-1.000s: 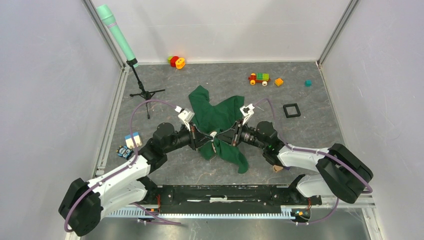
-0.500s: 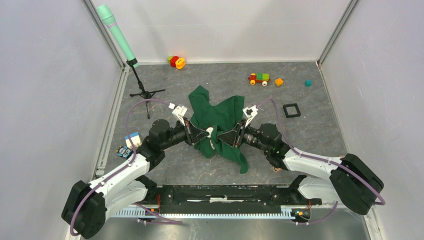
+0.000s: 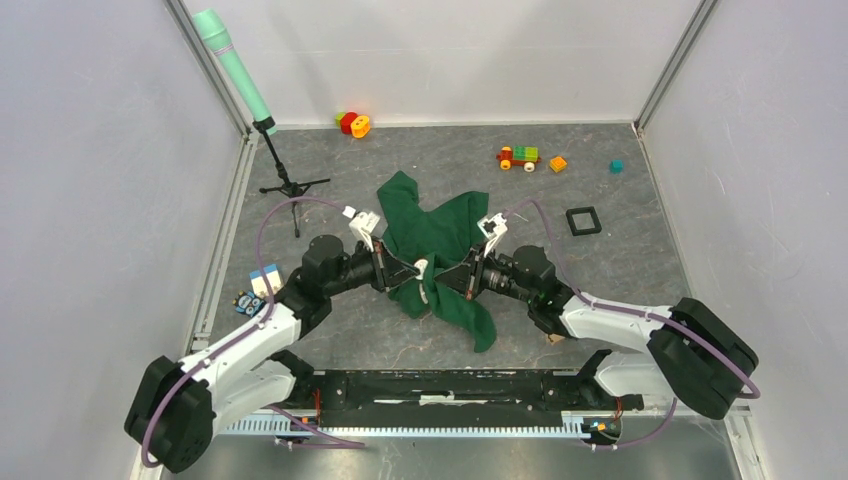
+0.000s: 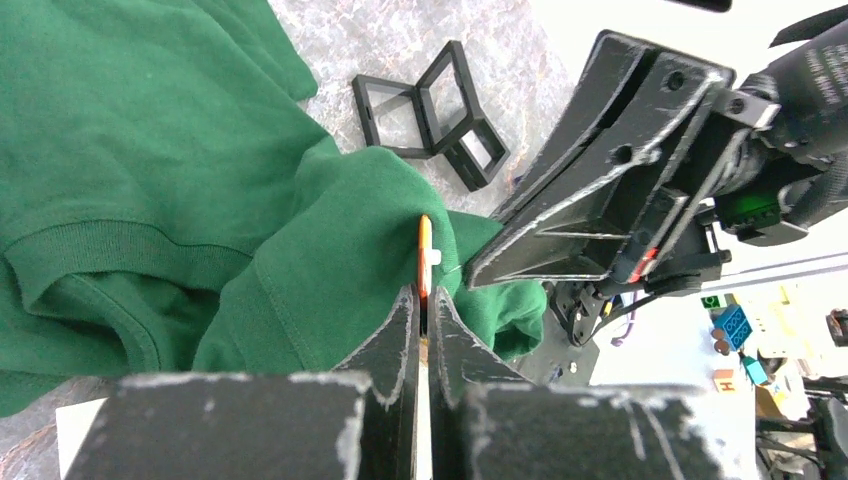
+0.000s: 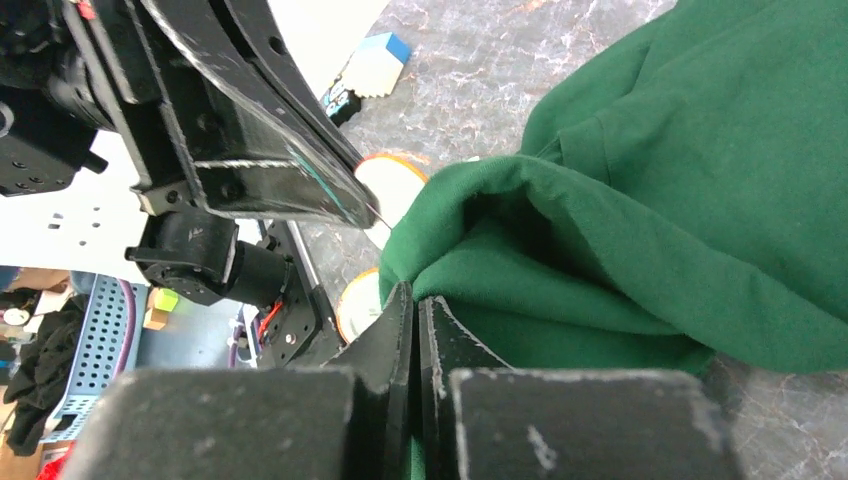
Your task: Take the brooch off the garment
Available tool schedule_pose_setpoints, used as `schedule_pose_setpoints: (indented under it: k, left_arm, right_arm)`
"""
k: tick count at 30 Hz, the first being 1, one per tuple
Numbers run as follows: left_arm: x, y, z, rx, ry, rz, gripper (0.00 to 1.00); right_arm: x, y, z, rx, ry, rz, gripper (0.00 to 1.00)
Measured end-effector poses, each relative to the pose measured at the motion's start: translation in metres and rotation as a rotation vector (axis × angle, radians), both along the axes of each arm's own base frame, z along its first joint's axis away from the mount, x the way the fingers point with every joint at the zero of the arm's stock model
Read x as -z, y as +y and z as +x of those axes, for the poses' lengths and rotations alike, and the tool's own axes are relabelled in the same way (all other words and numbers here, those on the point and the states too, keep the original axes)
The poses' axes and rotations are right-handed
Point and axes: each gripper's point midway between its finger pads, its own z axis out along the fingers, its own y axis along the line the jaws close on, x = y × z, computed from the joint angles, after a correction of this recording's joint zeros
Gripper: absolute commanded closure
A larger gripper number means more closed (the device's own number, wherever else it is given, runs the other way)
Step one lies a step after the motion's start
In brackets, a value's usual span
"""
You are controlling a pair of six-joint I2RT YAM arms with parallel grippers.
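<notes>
Brooch (image 4: 425,245) in left pincer (image 4: 424,296) at garment (image 4: 320,250) edge

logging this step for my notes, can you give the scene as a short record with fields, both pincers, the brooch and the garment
left pincer: shut on the small white round brooch, seen edge-on with an orange rim
right pincer: shut on a fold of the green cloth garment
brooch pin: cannot tell whether it is out of the cloth
pincer tips: facing, close together at the fold
nearby: black square frames on the grey table beyond the garment
</notes>
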Motion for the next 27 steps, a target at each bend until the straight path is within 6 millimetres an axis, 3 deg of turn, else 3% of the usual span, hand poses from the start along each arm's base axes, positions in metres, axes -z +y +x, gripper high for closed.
schedule_pose_setpoints:
  k: [13,20,27]
  left_arm:
    - [0.040,0.003,0.003,-0.008,0.154,0.206,0.98]
    - [0.052,0.024,0.001,-0.095,0.193,0.303,0.98]
    - [0.055,0.038,-0.005,-0.132,0.237,0.368,0.98]
  right_arm:
    - [-0.036,0.013,0.025,0.018,-0.036,0.022,1.00]
    - [-0.045,-0.015,0.048,0.119,-0.069,-0.010,1.00]
    - [-0.049,-0.028,0.051,0.164,-0.106,-0.038,0.94]
